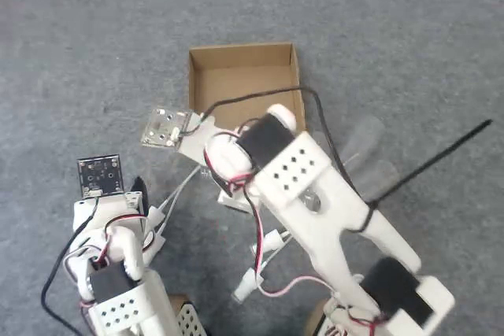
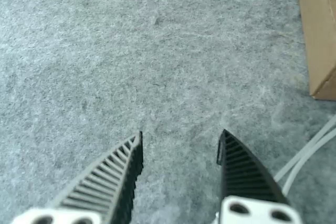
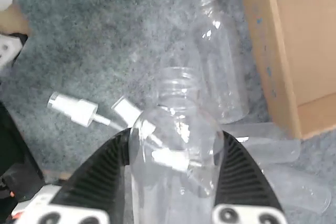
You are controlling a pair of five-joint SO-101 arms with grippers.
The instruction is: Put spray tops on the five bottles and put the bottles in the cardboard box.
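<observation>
My right gripper (image 3: 176, 137) is shut on a clear bottle (image 3: 178, 150) whose threaded neck (image 3: 177, 83) is open, with no top on it. Past it a second clear bottle (image 3: 220, 66) lies beside the cardboard box (image 3: 294, 40). Two white spray tops (image 3: 73, 109) (image 3: 126, 109) lie on the carpet close to the held bottle. More clear bottles (image 3: 273, 150) lie by the box corner. My left gripper (image 2: 181, 134) stands open above bare carpet, nothing between its fingers. In the high view the box (image 1: 244, 76) sits at the back centre, just beyond the right arm (image 1: 299, 171).
Grey carpet covers the table. Faint clear bottles (image 1: 366, 139) lie right of the right arm. White spray tops with thin tubes (image 1: 272, 240) (image 1: 246, 285) lie between the two arms. A box corner (image 2: 320, 35) and white tubes (image 2: 310, 156) sit beside my left gripper.
</observation>
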